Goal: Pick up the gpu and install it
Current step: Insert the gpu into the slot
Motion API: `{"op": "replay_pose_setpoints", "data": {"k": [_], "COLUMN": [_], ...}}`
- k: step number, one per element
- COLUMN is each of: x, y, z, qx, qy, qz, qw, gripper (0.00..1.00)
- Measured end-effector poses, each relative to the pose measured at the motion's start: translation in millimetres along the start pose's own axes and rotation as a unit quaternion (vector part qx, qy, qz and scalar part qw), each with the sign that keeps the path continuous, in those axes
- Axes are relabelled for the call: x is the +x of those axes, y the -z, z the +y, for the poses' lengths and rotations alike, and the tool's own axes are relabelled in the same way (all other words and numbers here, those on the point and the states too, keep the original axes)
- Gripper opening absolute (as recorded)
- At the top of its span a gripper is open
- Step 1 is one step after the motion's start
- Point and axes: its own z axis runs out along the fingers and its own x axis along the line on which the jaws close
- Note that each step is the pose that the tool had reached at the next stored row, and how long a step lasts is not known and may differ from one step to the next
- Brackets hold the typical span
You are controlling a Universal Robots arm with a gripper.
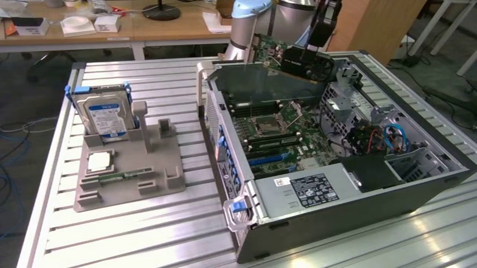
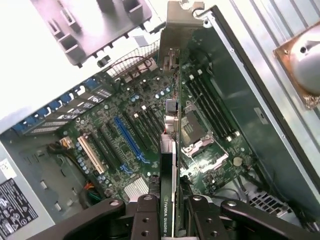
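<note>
The tool (image 2: pixel 171 202) is closed narrowly on the gpu (image 2: pixel 170 155). In the wrist view, its dark fingers (image 2: pixel 147 210) press on either face of the card, which is seen edge-on. The metal bracket (image 2: pixel 176 35) is at the end of the card away from the tool. Past the card lies the motherboard (image 2: pixel 125 135). A blue slot (image 2: pixel 127 140) is on one side of the card's edge and the CPU socket (image 2: pixel 195 132) on the other. This view does not show how high the card hangs over the board.

The exterior view settles that. There the gpu is held in the air above the far end of the open case (image 1: pixel 358 223), tilted, with the black cooler facing the camera. It is clear of the board and not seated in any slot. The arm comes down to it from behind the case. A power supply (image 1: pixel 313 190) with a white-and-black label sits at the near end of the case.

The case lies on its side on the ribbed metal counter (image 1: pixel 149 234). Towards the exterior view's left, well apart from the case, a grey holder (image 1: pixel 160 167) stands on the counter. A blue-labelled hard drive (image 1: pixel 104 114) stands upright in it.
</note>
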Motion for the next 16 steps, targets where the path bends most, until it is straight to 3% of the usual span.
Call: {"op": "replay_pose_setpoints", "data": {"k": [8,16], "x": [0.3,0.3], "y": [-0.4,-2.2], "z": [0.5,0.4], "qx": [-0.002,-0.0054], "qy": [0.056,0.123], "qz": [0.0023,0.0031], "qw": [0.9984,0.9924], "gripper": [0.26,0.26]}}
